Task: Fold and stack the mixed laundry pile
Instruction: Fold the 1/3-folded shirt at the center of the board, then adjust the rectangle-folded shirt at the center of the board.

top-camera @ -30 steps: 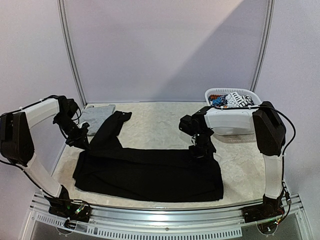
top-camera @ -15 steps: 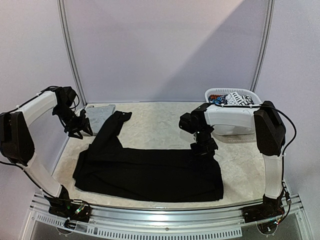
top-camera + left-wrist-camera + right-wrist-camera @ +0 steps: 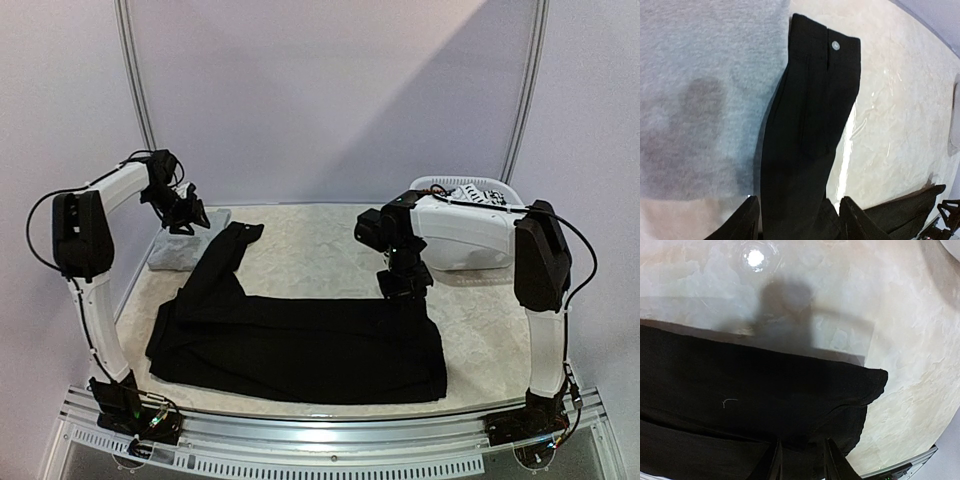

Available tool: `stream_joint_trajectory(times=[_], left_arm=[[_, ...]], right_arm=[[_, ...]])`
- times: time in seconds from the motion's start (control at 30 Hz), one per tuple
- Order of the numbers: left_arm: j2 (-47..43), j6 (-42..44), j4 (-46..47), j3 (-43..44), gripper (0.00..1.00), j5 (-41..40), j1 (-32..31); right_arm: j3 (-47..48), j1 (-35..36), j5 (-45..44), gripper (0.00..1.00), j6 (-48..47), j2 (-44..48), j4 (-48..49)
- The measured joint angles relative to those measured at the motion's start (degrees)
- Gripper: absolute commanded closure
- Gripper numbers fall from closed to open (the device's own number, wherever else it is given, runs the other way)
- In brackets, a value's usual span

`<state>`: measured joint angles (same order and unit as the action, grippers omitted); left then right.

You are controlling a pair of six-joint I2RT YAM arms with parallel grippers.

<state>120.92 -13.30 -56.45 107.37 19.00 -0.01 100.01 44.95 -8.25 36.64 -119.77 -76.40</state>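
Release at both ends of the black long-sleeved garment (image 3: pixel 300 345), lying as a wide folded band across the near worktop (image 3: pixel 320 250), one sleeve (image 3: pixel 222 258) trailing far left. Swung the left gripper (image 3: pixel 190 218), fingers apart and empty, back over the light grey top (image 3: pixel 180 248); raised the right gripper (image 3: pixel 405 290), fingers slightly apart, off the band's far-right corner. Probably leaves the sleeve to tuck next.

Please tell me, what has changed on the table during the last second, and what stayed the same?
Both grippers let go of the black garment. The left gripper opened, rose off the sleeve and swung to the far left, above the grey top. The right gripper opened and lifted slightly at the garment's far right corner. The garment, grey top and basket stayed put.
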Motion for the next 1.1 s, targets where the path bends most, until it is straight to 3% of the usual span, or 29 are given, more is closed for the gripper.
stream_joint_trajectory(times=[0.27,0.57,0.87,1.03,1.1], left_arm=[[16.5,0.7,-0.6,12.8,0.47,5.4,0.0],[18.6,1.1,-1.5,13.1,0.45,5.9,0.0],[18.6,0.7,-1.0,13.0,0.73,7.5,-0.1],[18.6,0.2,0.1,12.5,0.99,8.8,-0.4],[18.4,0.3,0.3,12.4,1.0,8.9,-0.8]], right_arm=[[-0.2,0.0,0.0,0.72,0.9,0.1,-0.3],[-1.6,0.0,0.0,0.72,2.0,0.2,-0.5],[-1.8,0.0,0.0,0.73,1.8,0.4,-0.6],[-1.3,0.0,0.0,0.73,1.2,0.4,-0.7],[-0.8,0.0,0.0,0.74,0.9,0.4,-0.7]])
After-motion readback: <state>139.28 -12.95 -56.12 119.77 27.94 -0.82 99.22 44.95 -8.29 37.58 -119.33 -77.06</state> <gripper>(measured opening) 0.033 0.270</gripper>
